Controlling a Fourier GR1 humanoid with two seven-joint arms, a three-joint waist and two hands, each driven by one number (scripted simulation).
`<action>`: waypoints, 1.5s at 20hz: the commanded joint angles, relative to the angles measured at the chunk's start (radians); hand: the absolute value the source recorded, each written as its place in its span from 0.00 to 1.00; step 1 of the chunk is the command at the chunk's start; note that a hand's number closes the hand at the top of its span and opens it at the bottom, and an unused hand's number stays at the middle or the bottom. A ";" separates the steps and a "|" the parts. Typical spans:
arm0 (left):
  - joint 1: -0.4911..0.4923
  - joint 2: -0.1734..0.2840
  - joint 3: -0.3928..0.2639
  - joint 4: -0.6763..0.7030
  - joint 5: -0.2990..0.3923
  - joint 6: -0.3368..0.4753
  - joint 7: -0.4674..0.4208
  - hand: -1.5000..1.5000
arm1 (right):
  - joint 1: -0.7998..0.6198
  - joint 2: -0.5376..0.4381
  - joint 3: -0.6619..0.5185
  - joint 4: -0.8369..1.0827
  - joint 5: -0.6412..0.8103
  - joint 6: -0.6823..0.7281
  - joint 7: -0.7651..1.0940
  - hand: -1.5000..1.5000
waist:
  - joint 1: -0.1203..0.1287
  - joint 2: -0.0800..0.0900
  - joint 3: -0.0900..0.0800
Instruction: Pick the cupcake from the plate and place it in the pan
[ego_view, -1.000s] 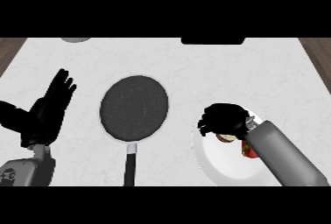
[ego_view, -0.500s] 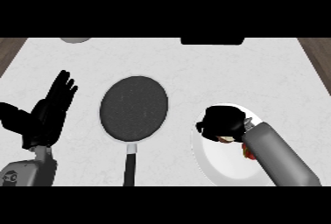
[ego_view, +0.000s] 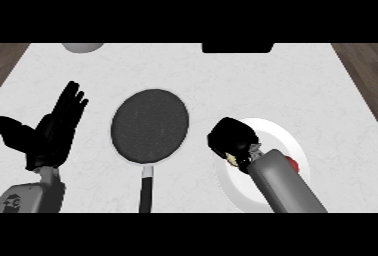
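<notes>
While the right hand (ego_view: 232, 140) curls over the white round plate (ego_view: 284, 136), perhaps gripping the hidden cupcake, the left hand (ego_view: 53, 131) rests spread beside the dark oval pan (ego_view: 150, 126), its handle pointing toward the robot.

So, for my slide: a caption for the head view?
Right hand curled over the plate; empty pan alongside; left hand resting open.

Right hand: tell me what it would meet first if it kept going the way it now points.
The right hand, fingers curled, points up-left from the plate. Straight on, it would likely meet the pan rim first, though its height above the counter is unclear.
</notes>
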 joint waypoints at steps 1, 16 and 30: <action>-0.001 -0.008 -0.005 0.004 -0.001 0.005 0.007 0.50 | 0.004 0.071 -0.032 -0.053 -0.024 -0.024 0.265 1.00 | 0.005 -0.009 0.010; -0.060 -0.033 -0.073 0.025 -0.009 -0.034 0.013 0.50 | -0.308 0.074 0.169 -0.314 -0.053 -0.136 1.114 1.00 | 0.142 0.003 0.004; -0.099 -0.024 -0.055 0.060 -0.007 -0.041 0.002 0.50 | -0.596 0.074 0.311 -0.185 -0.253 -0.338 1.747 1.00 | 0.135 0.032 0.007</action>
